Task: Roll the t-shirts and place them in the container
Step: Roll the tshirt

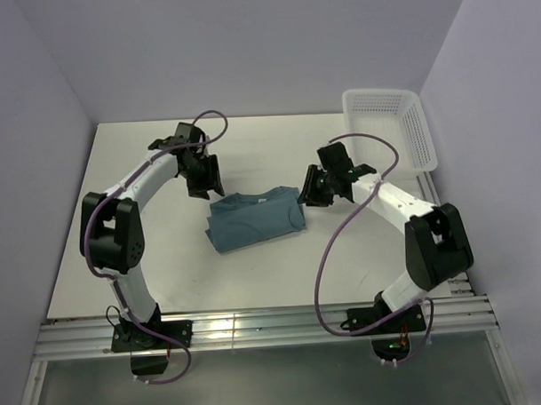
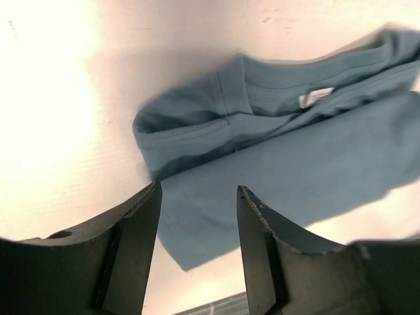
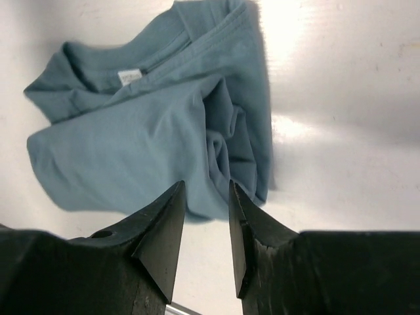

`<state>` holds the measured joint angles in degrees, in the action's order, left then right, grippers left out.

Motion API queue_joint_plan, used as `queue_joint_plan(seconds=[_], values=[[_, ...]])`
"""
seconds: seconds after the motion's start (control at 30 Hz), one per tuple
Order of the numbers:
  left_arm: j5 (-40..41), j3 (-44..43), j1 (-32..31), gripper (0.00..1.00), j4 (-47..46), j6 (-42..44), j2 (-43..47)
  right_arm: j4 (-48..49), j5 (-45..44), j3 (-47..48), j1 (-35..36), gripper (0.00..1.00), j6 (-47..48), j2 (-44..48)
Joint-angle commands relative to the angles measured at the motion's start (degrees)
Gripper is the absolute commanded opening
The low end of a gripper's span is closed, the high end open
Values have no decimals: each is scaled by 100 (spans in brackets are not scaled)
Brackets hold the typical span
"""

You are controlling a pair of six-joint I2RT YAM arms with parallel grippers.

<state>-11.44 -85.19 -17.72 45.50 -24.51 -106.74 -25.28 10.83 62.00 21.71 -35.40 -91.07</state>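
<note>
We have the t-shirt (image 1: 255,219) loosely bundled on the bench (image 1: 166,259) between the left claw (image 2: 199,187) and right claw (image 3: 205,183), both apart and empty. Rolling looks unfinished; next we need a firm pinch on its edge.

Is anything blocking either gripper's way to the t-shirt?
Nothing visible. The left gripper and right gripper hang open at opposite ends of the folded t-shirt, with only table in between. The basket sits well away, at the back right.
</note>
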Motion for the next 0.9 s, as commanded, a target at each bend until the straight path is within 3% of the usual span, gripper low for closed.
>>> queue_joint_plan(seconds=[0.0, 0.23, 0.4, 0.6, 0.87], values=[[-375, 44, 285, 55, 179, -255, 679, 427, 130, -424, -106, 38, 401, 763], [-859, 1828, 243, 56, -479, -773, 1962, 594, 297, -1400, -97, 40, 894, 1311], [-921, 2927, -248, 56, -1112, -1450, 2675, 699, 411, -1673, -53, 43, 1017, 1328], [-482, 3534, -654, 57, -1376, -1706, 3045, 708, 376, -1603, 52, 45, 1202, 1109], [168, 3694, -821, 61, -1526, -1636, 3028, 779, -414, -1296, 763, 43, 1518, 766]])
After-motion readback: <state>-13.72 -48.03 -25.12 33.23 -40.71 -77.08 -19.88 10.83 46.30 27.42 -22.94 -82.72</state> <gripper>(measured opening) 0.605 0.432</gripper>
